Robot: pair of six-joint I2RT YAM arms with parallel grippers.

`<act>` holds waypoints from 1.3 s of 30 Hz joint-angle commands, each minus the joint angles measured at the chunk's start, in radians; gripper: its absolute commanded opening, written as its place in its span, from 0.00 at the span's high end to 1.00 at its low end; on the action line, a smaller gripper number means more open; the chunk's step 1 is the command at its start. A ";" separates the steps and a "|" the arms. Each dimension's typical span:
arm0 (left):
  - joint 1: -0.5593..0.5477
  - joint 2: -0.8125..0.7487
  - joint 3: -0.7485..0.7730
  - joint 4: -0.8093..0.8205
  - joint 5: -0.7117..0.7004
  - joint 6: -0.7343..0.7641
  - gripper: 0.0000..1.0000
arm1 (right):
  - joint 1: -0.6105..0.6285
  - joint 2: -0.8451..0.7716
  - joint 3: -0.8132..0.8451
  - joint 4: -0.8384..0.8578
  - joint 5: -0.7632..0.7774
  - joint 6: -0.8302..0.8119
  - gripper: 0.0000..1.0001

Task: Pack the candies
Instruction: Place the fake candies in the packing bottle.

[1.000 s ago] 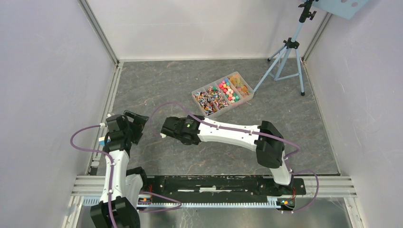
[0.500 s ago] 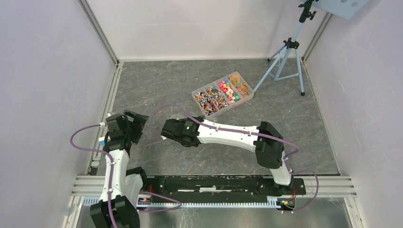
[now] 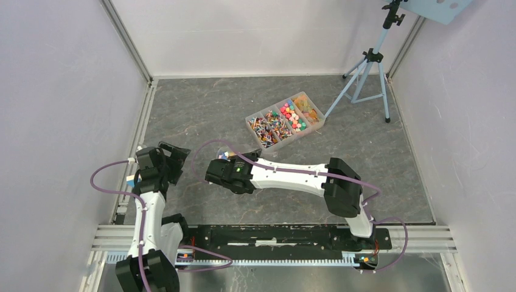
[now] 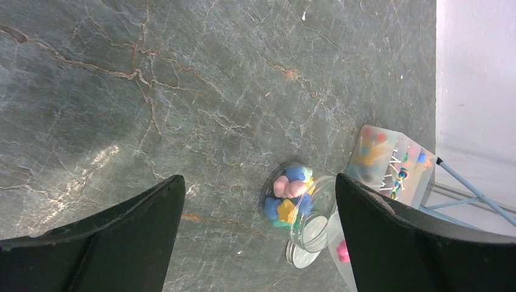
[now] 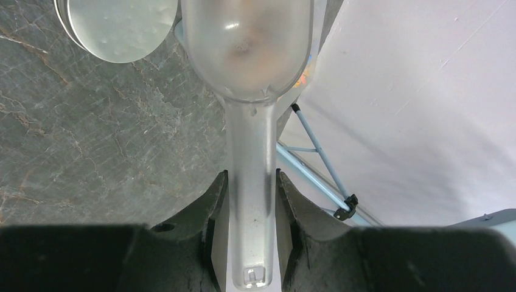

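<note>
Candies [image 3: 281, 123] are sorted by kind in the divided tray [image 3: 316, 125], out toward the far right of the surface [image 3: 201, 103]. More of them, blue, pink and yellow, sit inside the clear jar [image 4: 291, 196] near the middle of the surface, on the near-left side of the tray. Just beside the jar the round grey lid [image 5: 122, 27] lies flat on the surface.

I've got the right jaws clamped on the handle of the translucent scoop [image 5: 249, 55], its bowl hanging over the surface next to the lid. I cannot tell what the bowl carries. The right arm [image 3: 292, 173] lies across the middle of the surface and covers part of the jar in the overhead view.

Left jaws are wide apart with nothing between them, near the left edge and looking across at the jar. The blue tripod [image 3: 368, 67] stands in the far right corner, one leg reaching almost to the tray.

Compared with a second ago, the right arm has turned its hand a little, and the jar now peeks out beyond its wrist. The left arm [image 3: 149, 201] hasn't moved.
</note>
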 commanded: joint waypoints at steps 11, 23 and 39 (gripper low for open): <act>0.009 -0.018 -0.002 0.033 0.011 0.022 0.02 | 0.006 -0.025 -0.012 0.021 0.039 -0.019 1.00; 0.008 -0.019 -0.004 0.179 0.250 0.069 0.01 | -0.021 -0.129 -0.008 -0.003 -0.141 0.031 1.00; -0.082 -0.021 0.072 0.264 0.570 0.060 0.03 | -0.219 -0.402 -0.159 0.214 -0.692 0.111 1.00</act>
